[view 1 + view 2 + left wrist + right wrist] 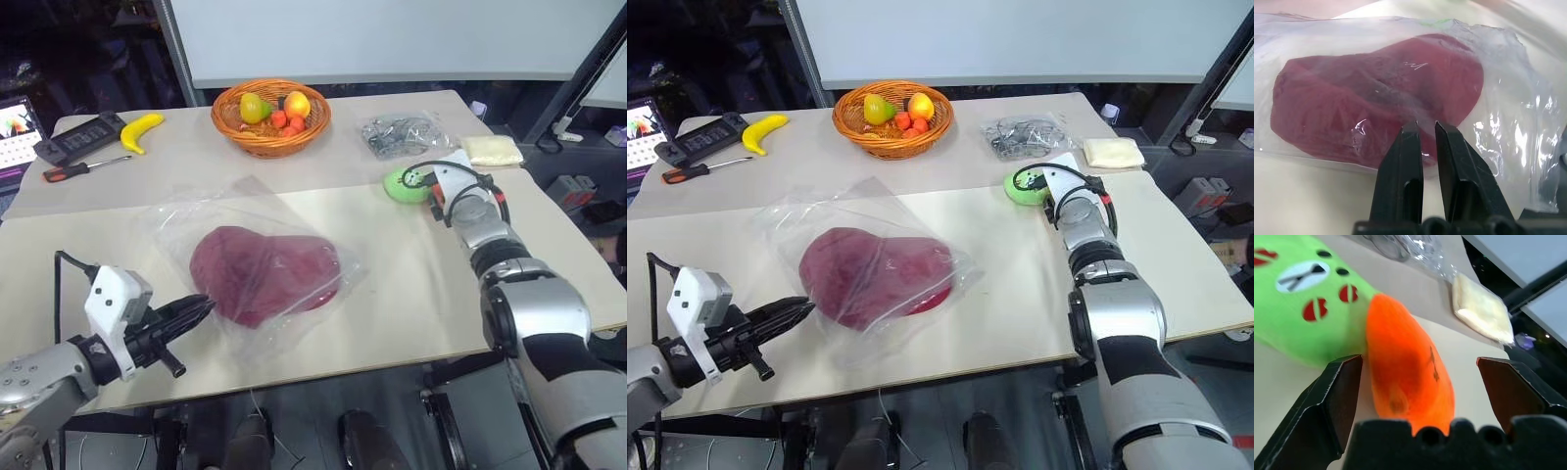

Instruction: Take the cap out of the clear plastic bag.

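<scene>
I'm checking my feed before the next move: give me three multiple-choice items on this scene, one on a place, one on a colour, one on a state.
1. Where is the cap?
A. inside the clear plastic bag
B. in the fruit basket
C. bare on the table beside the bag

2. What colour is the plush toy lying against the green plush toy?
A. blue
B. orange
C. white

3. How does the right gripper stand?
A. shut on the cap
B. shut on the bag
C. open, with the orange plush toy between its fingers

Answers:
1 A, the maroon fabric shows through the crinkled plastic.
2 B, the right wrist view shows it orange.
3 C, its fingers stand wide apart on either side of that toy.
</scene>
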### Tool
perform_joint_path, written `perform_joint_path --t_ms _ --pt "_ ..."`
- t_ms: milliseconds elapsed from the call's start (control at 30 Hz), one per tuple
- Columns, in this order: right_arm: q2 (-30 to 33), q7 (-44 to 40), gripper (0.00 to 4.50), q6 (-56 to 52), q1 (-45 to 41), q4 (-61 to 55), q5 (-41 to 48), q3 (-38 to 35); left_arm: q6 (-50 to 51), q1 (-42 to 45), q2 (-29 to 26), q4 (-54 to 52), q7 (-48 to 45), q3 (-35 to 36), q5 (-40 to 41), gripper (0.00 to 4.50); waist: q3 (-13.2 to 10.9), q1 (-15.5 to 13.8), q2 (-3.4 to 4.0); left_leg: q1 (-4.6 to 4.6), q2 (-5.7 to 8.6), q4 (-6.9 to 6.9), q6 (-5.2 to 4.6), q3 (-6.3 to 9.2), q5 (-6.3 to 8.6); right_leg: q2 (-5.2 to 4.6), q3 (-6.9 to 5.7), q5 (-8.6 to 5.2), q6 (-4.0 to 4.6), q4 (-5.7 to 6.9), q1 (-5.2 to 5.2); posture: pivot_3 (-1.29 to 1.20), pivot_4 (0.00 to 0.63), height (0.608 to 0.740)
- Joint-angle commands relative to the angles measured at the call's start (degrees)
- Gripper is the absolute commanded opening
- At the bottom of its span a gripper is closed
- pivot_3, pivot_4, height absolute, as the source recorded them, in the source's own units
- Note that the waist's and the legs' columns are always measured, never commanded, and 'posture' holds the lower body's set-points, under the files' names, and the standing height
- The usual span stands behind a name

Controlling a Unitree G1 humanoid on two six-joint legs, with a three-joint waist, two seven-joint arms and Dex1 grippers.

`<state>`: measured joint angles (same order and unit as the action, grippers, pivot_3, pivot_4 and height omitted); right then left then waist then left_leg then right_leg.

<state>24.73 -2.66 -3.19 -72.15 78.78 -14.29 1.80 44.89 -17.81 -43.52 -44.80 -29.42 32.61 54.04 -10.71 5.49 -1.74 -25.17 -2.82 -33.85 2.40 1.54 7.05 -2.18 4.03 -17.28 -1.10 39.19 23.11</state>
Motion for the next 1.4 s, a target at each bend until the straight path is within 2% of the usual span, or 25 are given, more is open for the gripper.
perform_joint_path --t_ms 33,133,200,233,367,467,500,633,667,767,867,1067,1167,1333,1367,1400 --pt "1.61 -16.45 4.45 -3.39 -4.88 -5.88 6.82 -4.24 -0.33 -1.66 3.92 0.64 4.05 1.96 1.84 0.58 0.00 0.04 0.01 0.00 0.00 0.00 0.00 -0.02 0.00 -0.01 0.02 0.00 0.00 0.01 0.01 0.00 0.150 0.740" --pt "3.66 -35.44 4.45 -8.94 -3.71 -14.56 14.05 -6.85 -0.19 -4.24 6.21 -1.74 6.28 2.92 4.12 0.58 0.00 -0.13 0.00 0.00 -0.01 -0.01 -0.01 -0.01 0.01 0.01 0.01 0.01 -0.01 0.00 -0.01 0.00 0.150 0.740" --pt "5.49 -44.95 4.45 -15.74 0.21 -26.42 19.44 -7.70 -0.33 -5.54 7.08 -2.66 7.73 3.61 6.06 0.58 0.00 -0.50 0.00 -0.02 -0.02 0.00 -0.02 0.01 0.02 0.00 -0.03 0.00 -0.02 -0.03 -0.02 0.00 0.150 0.740" --pt "6.82 -50.60 4.45 -21.76 3.96 -36.07 23.91 -7.57 -0.37 -6.18 7.25 -2.88 8.12 3.76 6.56 0.58 0.00 -1.11 0.00 -0.02 -0.02 -0.01 -0.02 0.01 0.02 -0.01 -0.03 0.00 -0.02 -0.03 -0.03 0.00 0.150 0.740" --pt "11.67 -64.30 4.45 -39.89 17.59 -64.95 39.01 -6.72 -0.20 -7.41 7.24 -2.45 9.06 3.70 9.09 0.58 0.02 -2.94 -0.02 -0.02 -0.03 -0.06 -0.06 0.05 0.05 -0.03 -0.10 -0.01 -0.03 -0.05 -0.08 0.00 0.150 0.740" --pt "16.65 -72.47 4.45 -44.23 28.80 -81.15 45.82 -3.82 0.51 -7.31 7.58 -0.51 9.97 2.61 13.32 0.58 0.03 -3.55 -0.01 -0.02 -0.02 -0.10 -0.06 0.06 0.05 -0.04 -0.13 -0.01 -0.04 -0.06 -0.11 0.00 0.150 0.740" --pt "17.85 -74.00 4.45 -45.14 31.70 -85.17 47.61 -3.04 0.70 -6.39 8.53 1.31 12.20 2.09 17.28 0.58 0.03 -3.61 -0.02 -0.01 -0.02 -0.12 -0.06 0.06 0.05 -0.05 -0.13 -0.02 -0.04 -0.07 -0.13 0.00 0.150 0.740" --pt "18.48 -73.03 4.45 -46.75 36.41 -92.75 51.12 -2.31 -0.79 -0.38 12.82 9.20 25.55 -1.96 33.46 0.58 0.05 -3.07 0.03 0.11 -0.06 -0.25 -0.07 0.03 0.05 -0.02 -0.09 -0.03 -0.06 -0.04 -0.24 0.00 0.150 0.740" --pt "18.11 -71.82 4.45 -46.99 36.78 -93.51 51.38 -2.36 -2.92 2.09 14.85 11.45 31.18 -3.96 39.82 0.58 0.05 -3.01 0.03 0.18 -0.09 -0.29 -0.07 0.03 0.05 0.03 -0.08 -0.03 -0.07 -0.04 -0.32 0.00 0.150 0.740" --pt "17.67 -68.83 4.45 -47.02 37.65 -95.14 51.17 -2.13 -5.90 6.66 18.31 16.33 42.76 -7.27 47.28 0.58 0.14 -3.21 -0.27 0.64 -0.10 -0.45 -0.06 0.08 0.06 0.06 -0.10 -0.07 -0.17 -0.08 -0.89 0.00 0.150 0.740" --pt "17.03 -65.71 4.45 -47.32 38.22 -96.15 51.87 -3.02 -6.69 10.17 19.73 21.46 50.29 -10.86 50.33 0.58 0.19 -3.48 -0.34 0.64 -0.06 -0.54 -0.06 0.06 0.06 0.04 -0.07 0.00 -0.24 -0.13 -0.98 0.00 0.150 0.740" --pt "17.23 -61.73 4.45 -48.25 38.63 -97.58 53.28 -3.58 -5.39 17.13 18.86 26.25 55.14 -15.67 50.95 0.58 0.20 -4.23 -0.35 0.54 -0.02 -0.56 -0.06 0.07 0.06 0.05 -0.06 0.02 -0.26 -0.16 -0.92 0.00 0.150 0.740" --pt "17.35 -60.11 4.50 -47.56 39.33 -97.41 52.33 -3.28 -4.16 19.29 18.21 26.39 53.95 -17.45 49.29 1.24 0.20 -4.70 -0.36 0.55 -0.01 -0.56 -0.06 0.07 0.06 0.05 -0.07 0.02 -0.26 -0.16 -0.93 0.00 0.150 0.740" --pt "17.08 -58.12 4.50 -47.02 39.97 -97.55 51.93 -2.73 -2.56 19.77 16.69 24.94 52.21 -18.44 49.53 3.03 0.20 -4.82 -0.36 0.51 0.00 -0.55 -0.06 0.07 0.06 0.05 -0.07 0.03 -0.28 -0.22 -0.93 0.00 0.150 0.740" --pt "16.94 -57.81 4.50 -46.73 39.99 -97.44 51.67 -2.44 -2.47 20.02 16.55 25.22 51.94 -18.48 49.74 3.16 0.20 -4.82 -0.36 0.51 0.00 -0.54 -0.06 0.07 0.06 0.05 -0.07 0.03 -0.28 -0.23 -0.92 0.00 0.150 0.740" --pt "16.74 -57.55 4.50 -46.60 40.01 -97.35 51.72 -2.33 -2.60 20.65 16.93 25.91 52.06 -18.75 50.18 3.68 0.20 -4.82 -0.36 0.51 0.00 -0.54 -0.06 0.07 0.06 0.04 -0.07 0.03 -0.28 -0.23 -0.92 0.00 0.150 0.740"
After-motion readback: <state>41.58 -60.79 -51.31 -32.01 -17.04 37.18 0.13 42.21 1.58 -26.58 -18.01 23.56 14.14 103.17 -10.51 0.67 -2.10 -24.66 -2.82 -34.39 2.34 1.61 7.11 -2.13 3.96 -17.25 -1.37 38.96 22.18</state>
